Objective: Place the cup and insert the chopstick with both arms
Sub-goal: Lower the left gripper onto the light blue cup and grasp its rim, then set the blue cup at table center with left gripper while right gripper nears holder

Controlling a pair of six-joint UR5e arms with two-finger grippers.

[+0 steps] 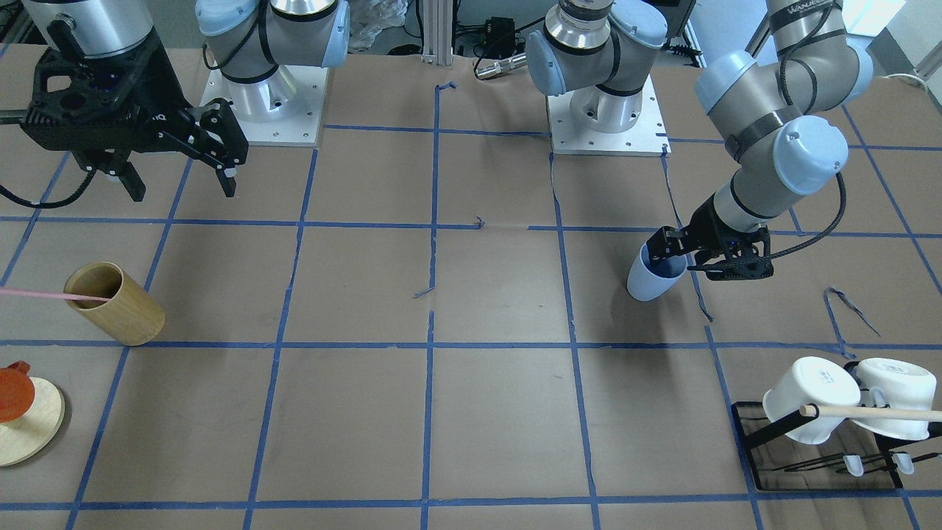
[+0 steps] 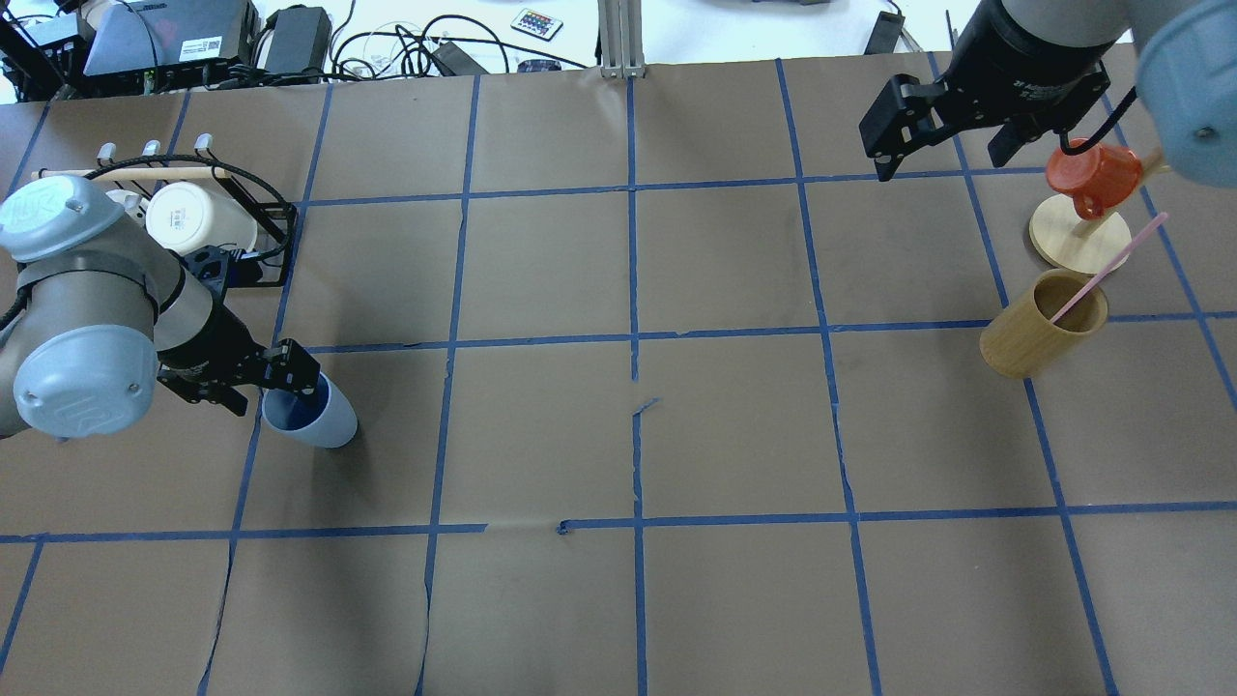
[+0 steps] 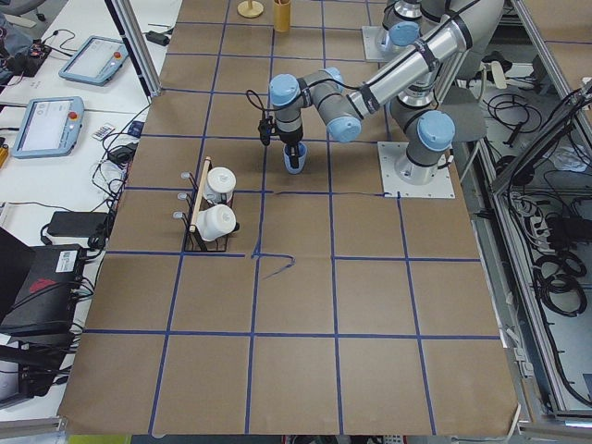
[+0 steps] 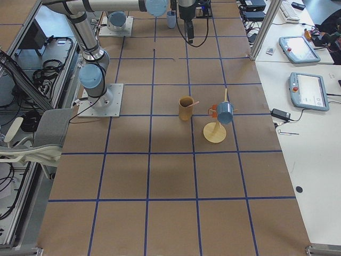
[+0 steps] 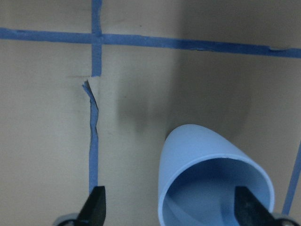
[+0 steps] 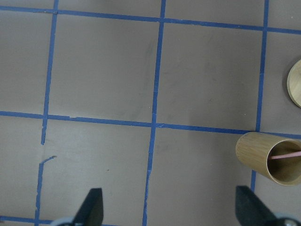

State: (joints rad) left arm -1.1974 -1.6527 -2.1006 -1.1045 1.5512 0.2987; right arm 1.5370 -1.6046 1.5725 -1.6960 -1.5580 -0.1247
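The light-blue cup point(image 2: 314, 420) stands on the brown paper at the table's left side; it also shows in the front view point(image 1: 651, 283) and in the left wrist view point(image 5: 211, 165). My left gripper point(image 2: 280, 387) is open at the cup's rim. One fingertip point(image 5: 244, 207) is inside the cup and the other point(image 5: 96, 207) is outside, so one wall of the cup lies between them. A pale pink chopstick point(image 2: 1107, 269) leans in the tan bamboo cylinder point(image 2: 1039, 338). My right gripper point(image 2: 952, 135) is open and empty, high above the table's far right.
A black rack point(image 2: 280, 242) with white mugs point(image 2: 198, 217) and a wooden dowel stands just behind the left arm. An orange mug point(image 2: 1092, 174) hangs on a stand with a round wooden base point(image 2: 1078, 242) beside the bamboo cylinder. Blue tape lines cross the paper.
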